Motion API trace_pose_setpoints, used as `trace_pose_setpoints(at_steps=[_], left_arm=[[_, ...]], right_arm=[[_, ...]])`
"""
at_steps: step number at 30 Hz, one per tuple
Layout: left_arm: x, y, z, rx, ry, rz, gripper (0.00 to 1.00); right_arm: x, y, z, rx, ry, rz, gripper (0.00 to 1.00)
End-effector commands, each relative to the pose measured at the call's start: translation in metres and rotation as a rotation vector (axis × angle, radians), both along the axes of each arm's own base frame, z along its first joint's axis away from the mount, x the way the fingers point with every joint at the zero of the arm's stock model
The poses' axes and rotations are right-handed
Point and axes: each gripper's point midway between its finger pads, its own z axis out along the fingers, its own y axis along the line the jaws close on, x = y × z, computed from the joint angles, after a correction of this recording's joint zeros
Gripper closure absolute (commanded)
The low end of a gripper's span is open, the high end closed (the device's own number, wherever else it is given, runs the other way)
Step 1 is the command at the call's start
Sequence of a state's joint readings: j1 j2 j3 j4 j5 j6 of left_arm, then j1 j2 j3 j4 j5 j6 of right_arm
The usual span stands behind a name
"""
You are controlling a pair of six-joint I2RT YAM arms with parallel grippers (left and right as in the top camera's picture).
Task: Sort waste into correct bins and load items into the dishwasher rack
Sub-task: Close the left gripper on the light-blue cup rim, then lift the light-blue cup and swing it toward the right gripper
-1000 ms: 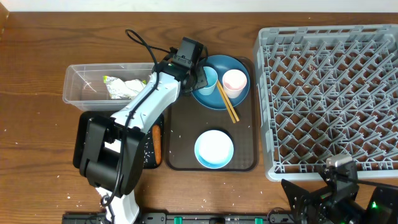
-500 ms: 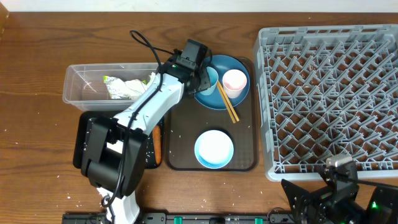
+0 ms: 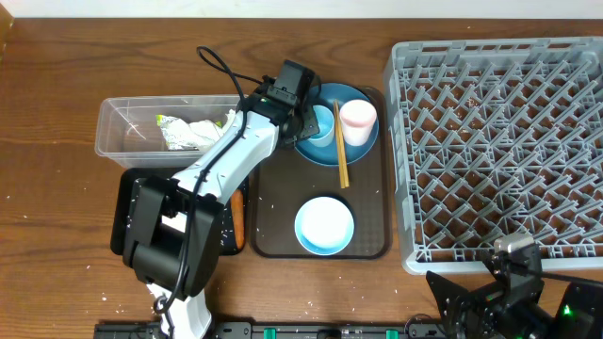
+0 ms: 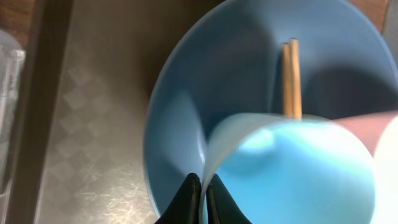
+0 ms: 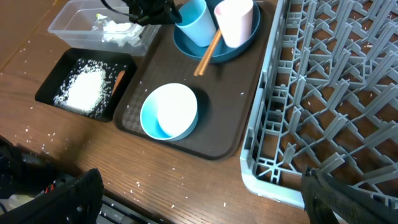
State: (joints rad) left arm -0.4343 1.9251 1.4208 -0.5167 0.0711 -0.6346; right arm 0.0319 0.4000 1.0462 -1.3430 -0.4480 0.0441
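The jaws of the left gripper (image 4: pixel 203 194) have just closed their last gap and now pinch the near wall of the light blue cup (image 4: pixel 292 168), one finger inside the rim and one outside, with the thin wall between them. The cup stands in the large dark blue dish (image 4: pixel 236 62), directly ahead of the jaws. With that squeeze the brown wooden chopsticks (image 3: pixel 338 143), which lay slanting beyond the cup half a second ago, have swung nearly straight. One end rests on the dish past the cup and the other lies out on the dark brown serving tray (image 3: pixel 278 212). The pink cup (image 3: pixel 358 119), just across the chopsticks from the jaws, seems nudged a little too. The grip looks made, so the cup seems ready to be lifted toward the dishwasher rack (image 3: pixel 490 141), just beyond the pink cup. A pinch on a thin wall may let the cup swing, so a slow lift seems wise. The right gripper (image 5: pixel 199 186) has its jaws spread wide on nothing, at the rack's near corner, far from the left jaws.
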Motion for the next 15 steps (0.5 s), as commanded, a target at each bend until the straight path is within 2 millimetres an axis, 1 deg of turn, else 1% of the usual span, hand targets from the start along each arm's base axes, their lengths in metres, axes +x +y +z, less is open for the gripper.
trace_pose_setpoints(at_steps=[1, 4, 7, 11, 15], left_arm=[[0.003, 0.012, -0.01, 0.007, 0.022, 0.055, 0.94], [0.005, 0.022, -0.009, 0.009, 0.026, 0.076, 0.94], [0.009, 0.034, 0.003, 0.0, 0.007, 0.102, 0.94], [0.01, 0.05, 0.036, -0.036, -0.037, 0.14, 0.94], [-0.001, 0.048, 0.081, -0.151, -0.075, 0.111, 0.94]], right_arm=[[0.001, -0.001, 0.0, 0.0, 0.005, -0.011, 0.01], [0.001, -0.001, 0.0, 0.0, 0.005, -0.011, 0.01], [0.001, -0.001, 0.0, 0.0, 0.005, -0.011, 0.01], [0.001, -0.001, 0.0, 0.0, 0.005, -0.011, 0.01], [0.001, -0.001, 0.0, 0.0, 0.005, -0.011, 0.01]])
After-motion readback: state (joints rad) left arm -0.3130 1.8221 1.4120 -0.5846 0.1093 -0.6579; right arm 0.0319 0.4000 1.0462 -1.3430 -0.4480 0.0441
